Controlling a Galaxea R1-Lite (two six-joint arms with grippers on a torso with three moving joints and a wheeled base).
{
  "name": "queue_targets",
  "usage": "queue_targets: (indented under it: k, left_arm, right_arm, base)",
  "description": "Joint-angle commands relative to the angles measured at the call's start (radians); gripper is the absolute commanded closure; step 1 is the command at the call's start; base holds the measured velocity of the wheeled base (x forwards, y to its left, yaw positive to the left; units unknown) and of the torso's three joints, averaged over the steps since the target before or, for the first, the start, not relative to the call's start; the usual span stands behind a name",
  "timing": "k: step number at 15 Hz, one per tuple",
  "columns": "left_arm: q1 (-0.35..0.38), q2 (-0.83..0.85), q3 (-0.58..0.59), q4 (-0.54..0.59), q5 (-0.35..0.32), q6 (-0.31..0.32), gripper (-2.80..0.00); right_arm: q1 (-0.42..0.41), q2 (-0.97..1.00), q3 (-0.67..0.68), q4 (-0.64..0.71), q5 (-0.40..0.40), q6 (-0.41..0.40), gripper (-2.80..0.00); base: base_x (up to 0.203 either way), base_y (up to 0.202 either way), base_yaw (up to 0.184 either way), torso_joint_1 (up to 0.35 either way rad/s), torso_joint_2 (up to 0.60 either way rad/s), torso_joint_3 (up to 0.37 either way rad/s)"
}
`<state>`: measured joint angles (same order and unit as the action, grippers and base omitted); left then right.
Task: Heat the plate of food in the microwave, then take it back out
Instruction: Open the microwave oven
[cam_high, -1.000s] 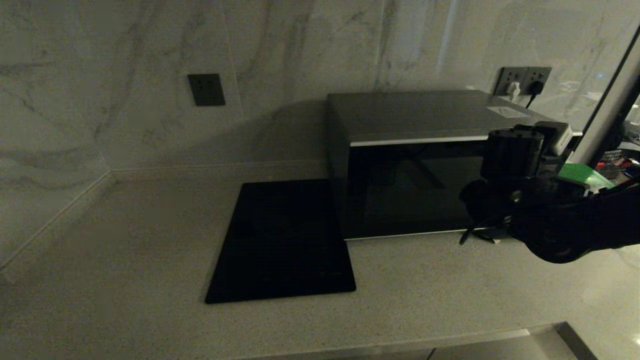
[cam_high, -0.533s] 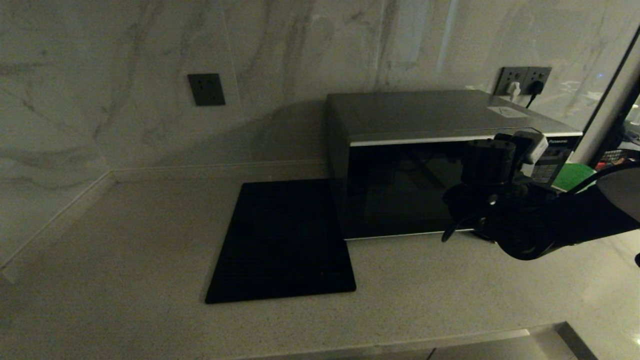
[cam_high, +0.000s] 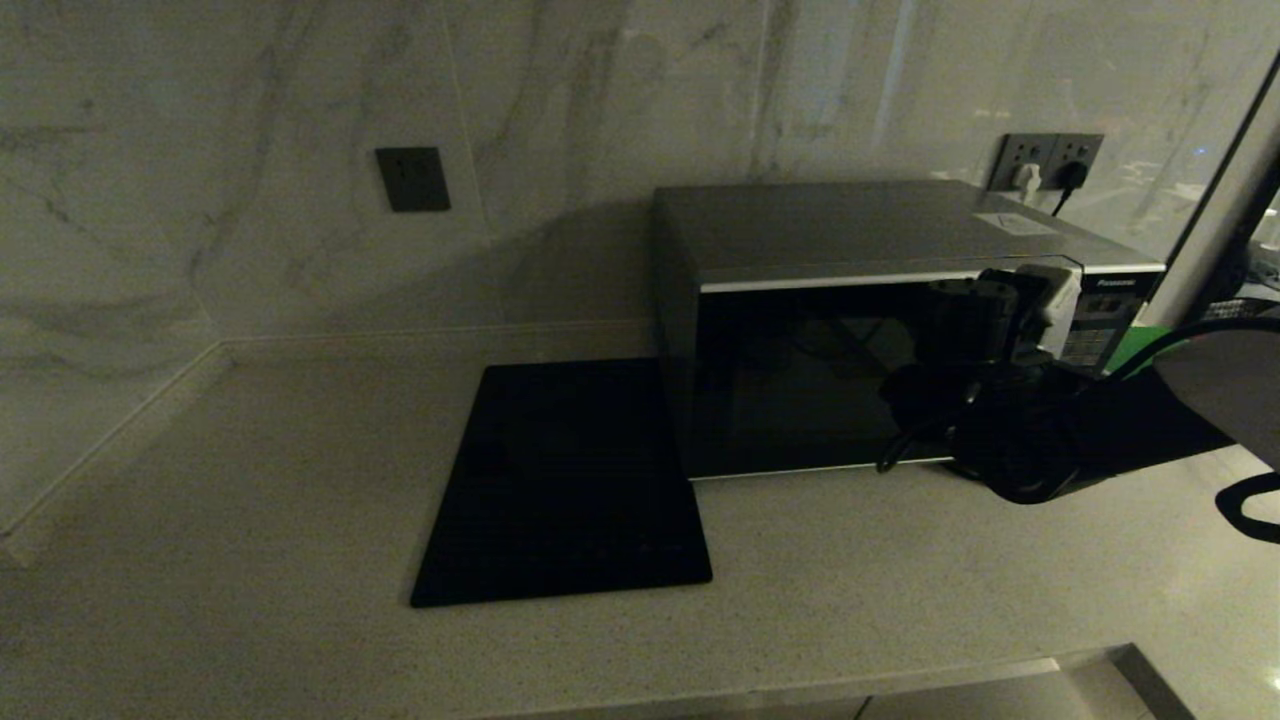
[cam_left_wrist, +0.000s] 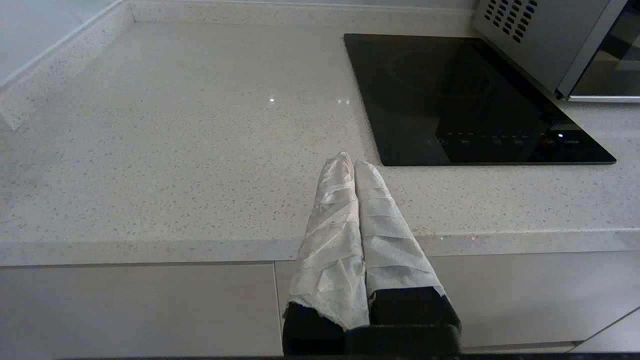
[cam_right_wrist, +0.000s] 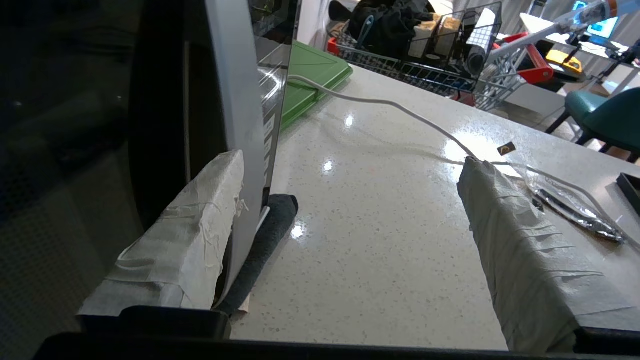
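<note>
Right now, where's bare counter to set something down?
Bare counter left of the black cooktop, to the wall, and in front of it. Crowded right of the microwave: right gripper at its handle, green board, white cable.

Silver-grey microwave (cam_high: 850, 240) with seemingly black door, black cooktop (cam_high: 565, 485), pale speckled counter (cam_left_wrist: 175, 150), green board (cam_right_wrist: 310, 80).

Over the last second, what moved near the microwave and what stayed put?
The right gripper swung leftward across the silver-grey microwave's dark glass front, jaws open, one taped finger beside the curved silver handle. Door shut, flat black cooktop and left gripper unchanged.
</note>
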<state>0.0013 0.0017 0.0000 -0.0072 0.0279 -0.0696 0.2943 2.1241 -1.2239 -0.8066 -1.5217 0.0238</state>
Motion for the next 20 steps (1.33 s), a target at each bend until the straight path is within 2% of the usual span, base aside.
queue_targets:
  k: [1,11,20]
  left_arm:
    - [0.0,0.0,0.0,0.0,0.0,-0.001,0.0]
    - [0.0,0.0,0.0,0.0,0.0,-0.001,0.0]
    - [0.0,0.0,0.0,0.0,0.0,-0.001,0.0]
  right_arm:
    - [-0.001,0.025,-0.009,-0.005,-0.008,0.001,-2.8]
    - [0.043,0.036,0.001,-0.005,0.009,-0.002,-2.8]
    - [0.031,0.066,-0.023,-0.005,0.026,-0.048,-2.8]
  base:
    - [0.0,0.0,0.0,0.0,0.0,0.0]
    - [0.0,0.0,0.0,0.0,0.0,0.0]
    - [0.0,0.0,0.0,0.0,0.0,0.0]
